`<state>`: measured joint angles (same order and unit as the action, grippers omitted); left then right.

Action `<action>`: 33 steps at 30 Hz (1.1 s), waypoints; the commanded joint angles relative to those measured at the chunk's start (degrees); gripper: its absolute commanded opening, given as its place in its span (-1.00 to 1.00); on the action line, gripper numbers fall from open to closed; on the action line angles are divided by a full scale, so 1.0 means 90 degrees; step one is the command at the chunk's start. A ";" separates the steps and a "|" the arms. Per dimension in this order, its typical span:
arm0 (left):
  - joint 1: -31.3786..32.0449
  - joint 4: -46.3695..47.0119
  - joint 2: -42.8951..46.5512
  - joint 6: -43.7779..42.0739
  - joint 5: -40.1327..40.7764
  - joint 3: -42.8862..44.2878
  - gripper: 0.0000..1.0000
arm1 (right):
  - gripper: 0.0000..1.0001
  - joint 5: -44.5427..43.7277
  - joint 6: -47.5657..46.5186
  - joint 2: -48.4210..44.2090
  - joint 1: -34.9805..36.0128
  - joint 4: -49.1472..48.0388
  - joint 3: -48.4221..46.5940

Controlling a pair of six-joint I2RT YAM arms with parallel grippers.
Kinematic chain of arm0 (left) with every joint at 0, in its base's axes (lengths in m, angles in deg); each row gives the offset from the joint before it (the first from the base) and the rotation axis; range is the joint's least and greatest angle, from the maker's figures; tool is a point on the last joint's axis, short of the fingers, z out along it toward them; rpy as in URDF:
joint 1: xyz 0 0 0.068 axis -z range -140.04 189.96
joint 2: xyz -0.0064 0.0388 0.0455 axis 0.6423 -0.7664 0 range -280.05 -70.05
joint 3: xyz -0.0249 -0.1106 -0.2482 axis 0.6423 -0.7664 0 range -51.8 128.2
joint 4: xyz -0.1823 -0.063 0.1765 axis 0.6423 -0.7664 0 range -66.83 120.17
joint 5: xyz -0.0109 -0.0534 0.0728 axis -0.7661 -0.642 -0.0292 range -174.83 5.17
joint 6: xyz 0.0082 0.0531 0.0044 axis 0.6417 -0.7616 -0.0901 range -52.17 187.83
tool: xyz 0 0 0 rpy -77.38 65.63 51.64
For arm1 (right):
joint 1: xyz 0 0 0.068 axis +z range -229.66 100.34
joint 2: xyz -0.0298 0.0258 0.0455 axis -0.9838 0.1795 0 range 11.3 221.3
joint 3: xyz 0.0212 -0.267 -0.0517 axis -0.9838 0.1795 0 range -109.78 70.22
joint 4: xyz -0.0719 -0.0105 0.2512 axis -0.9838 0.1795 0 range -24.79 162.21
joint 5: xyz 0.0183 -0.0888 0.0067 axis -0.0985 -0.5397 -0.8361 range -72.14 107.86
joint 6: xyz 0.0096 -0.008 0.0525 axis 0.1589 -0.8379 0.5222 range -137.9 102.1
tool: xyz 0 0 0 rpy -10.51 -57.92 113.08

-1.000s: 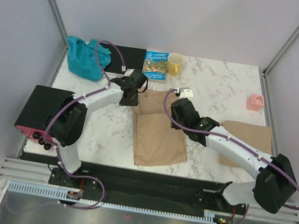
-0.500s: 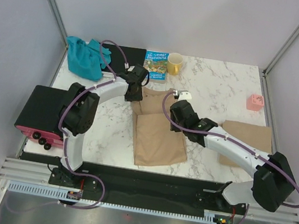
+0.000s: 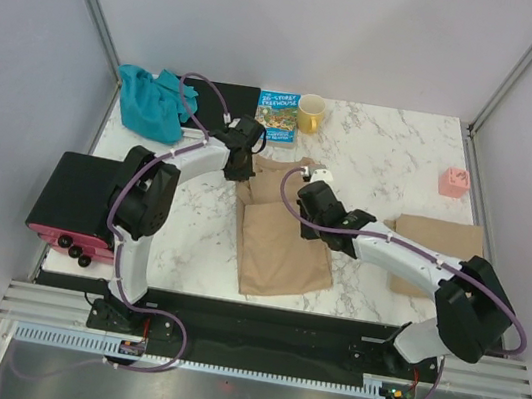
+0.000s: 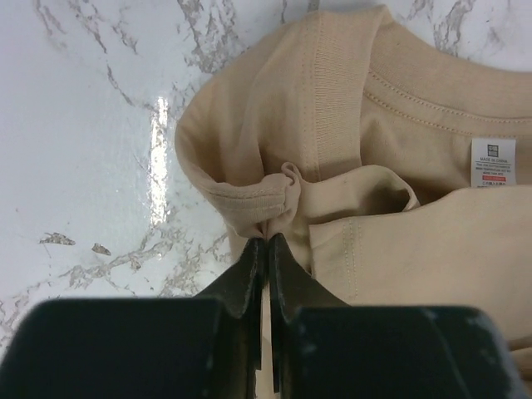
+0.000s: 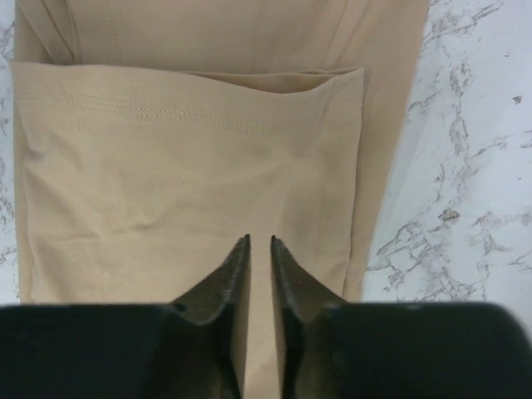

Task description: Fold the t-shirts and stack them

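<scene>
Several bystanders: a picture book (image 3: 276, 117), a yellow mug (image 3: 311, 114) and a black board (image 3: 236, 99) lay along the far edge; a small pink block (image 3: 453, 182) sat far right; a black box (image 3: 74, 195) stood off the left edge.
In the way: the left arm's purple cable crossed the black board; the right arm lay over the folded tan t-shirt (image 3: 452, 241) on the right, hiding part of it.
Tabletop (image 3: 395, 149): white, grey-veined marble pattern, glossy.
Room: plain pale walls with metal corner posts.
Tan t-shirt (image 3: 279, 247): mid-tabletop between the arms; long axis ran far to near, the near end leaning slightly right; collar at the far end toward the book, with a white label (image 4: 492, 162) showing inside.
Teal garment (image 3: 150, 102): bunched in the far left corner, just beside the board.
Left fingers (image 4: 249, 270): clenched on the bunched sleeve hem at the tan t-shirt's far left.
Right fingers (image 5: 234, 270): over the shirt's doubled layer, a narrow slit between them; whether they pinched cloth could not be told.
</scene>
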<state>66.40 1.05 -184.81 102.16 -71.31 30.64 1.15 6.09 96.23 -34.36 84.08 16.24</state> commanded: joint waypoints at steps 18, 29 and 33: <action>-0.0017 0.0892 0.0955 -0.0454 -0.1082 -0.0380 -0.96 | -1.00 0.0636 0.0186 0.1492 0.0016 -0.0535 0.0060; -0.0017 0.0551 0.0144 -0.0474 -0.0858 -0.0253 -0.71 | -0.79 0.0646 0.0079 0.1472 0.0025 -0.0398 -0.0057; -0.0008 0.0268 0.0183 -0.0406 -0.0526 -0.0292 -0.51 | -0.72 0.0597 0.0069 0.1443 0.0025 -0.0310 -0.0106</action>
<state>66.29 6.49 -183.41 99.29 -79.13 27.20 5.74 6.70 107.94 -34.36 79.84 16.70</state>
